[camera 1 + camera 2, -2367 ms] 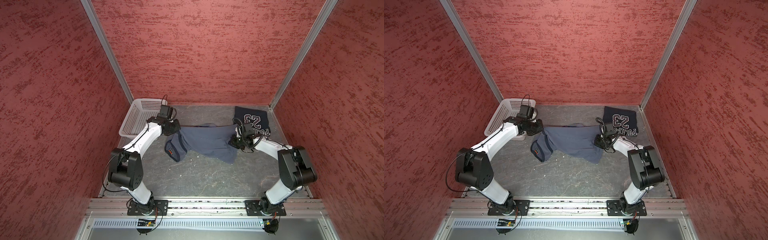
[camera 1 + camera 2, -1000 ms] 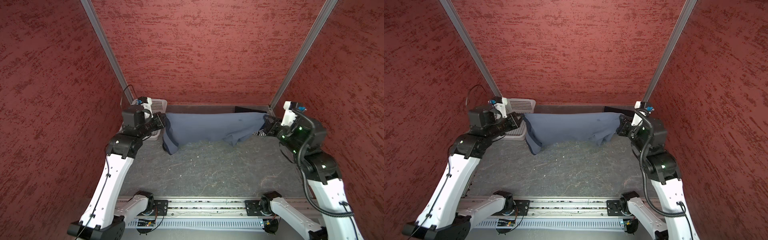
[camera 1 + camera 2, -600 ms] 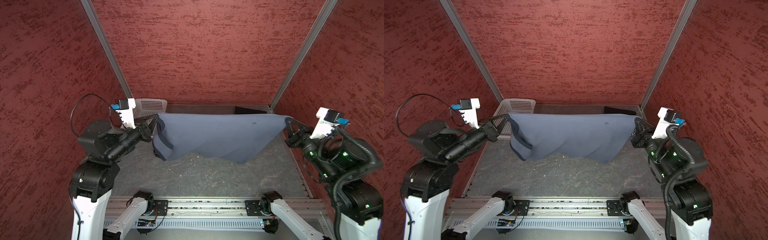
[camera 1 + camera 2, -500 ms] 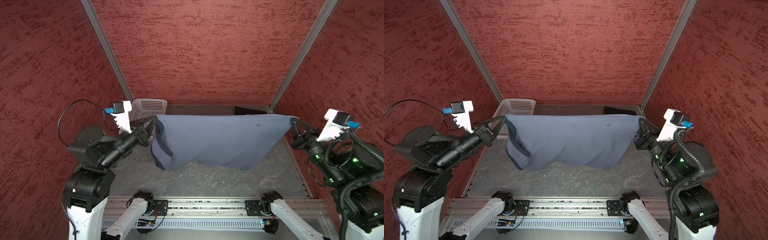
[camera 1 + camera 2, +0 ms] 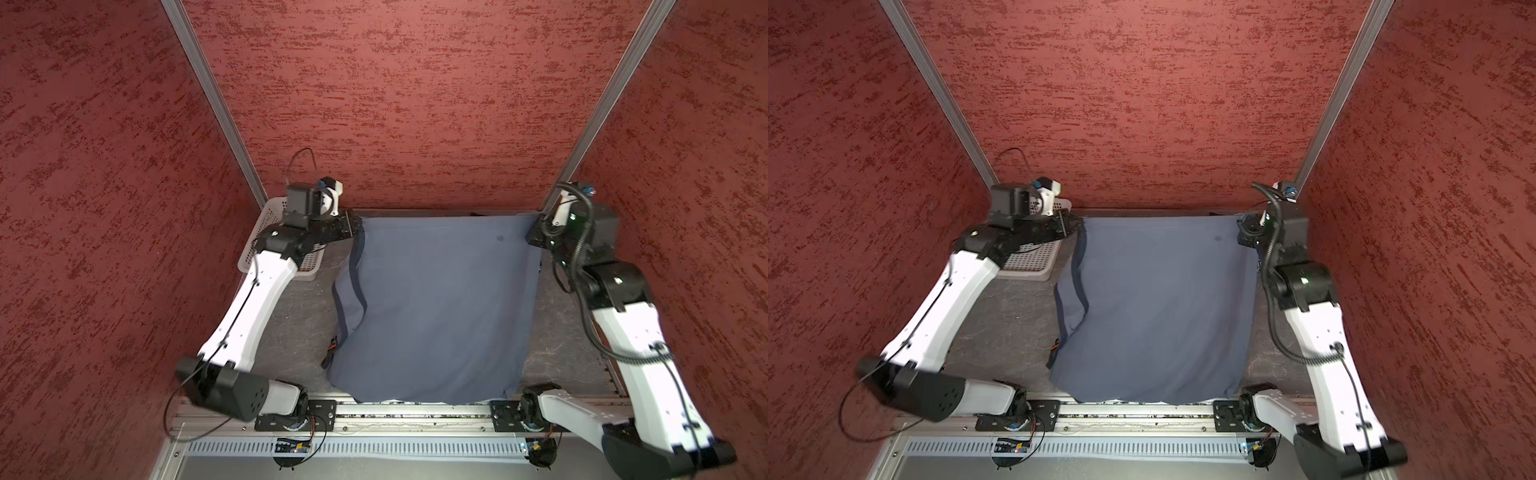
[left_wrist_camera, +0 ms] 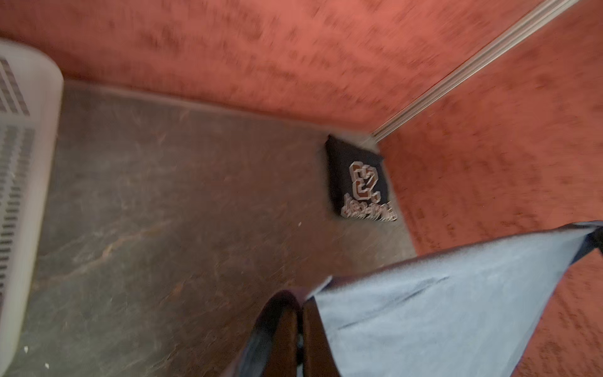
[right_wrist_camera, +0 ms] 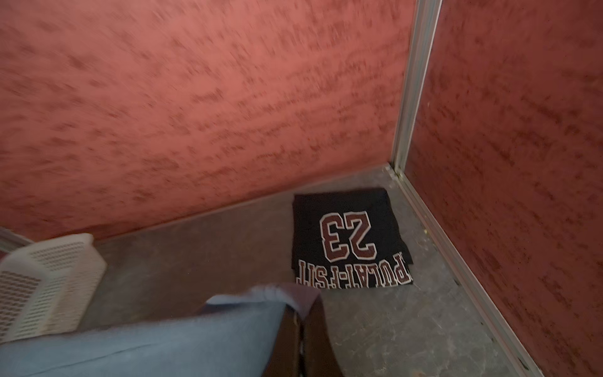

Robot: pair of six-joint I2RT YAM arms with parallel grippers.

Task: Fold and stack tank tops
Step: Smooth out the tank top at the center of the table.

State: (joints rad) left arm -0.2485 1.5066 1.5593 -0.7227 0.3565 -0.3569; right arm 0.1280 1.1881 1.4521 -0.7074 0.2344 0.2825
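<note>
Tank tops, two: one slate blue-grey tank top [image 5: 440, 307] at centre, one dark navy tank top [image 7: 350, 238] in the far right corner. Perforated white basket [image 5: 1030, 259], one, far left. Robot arms, two: left arm [image 5: 253, 303], right arm [image 5: 636, 345]. Red wall panels [image 5: 395, 104], three. Metal corner posts [image 5: 214, 104], two.

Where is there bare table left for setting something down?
Bare table lies between the left arm and the blue-grey top, nearer than the basket. The wrist views also show a far strip between basket and navy top. Crowded: the middle, spanned by the blue-grey top; the right-side strip is narrow.
</note>
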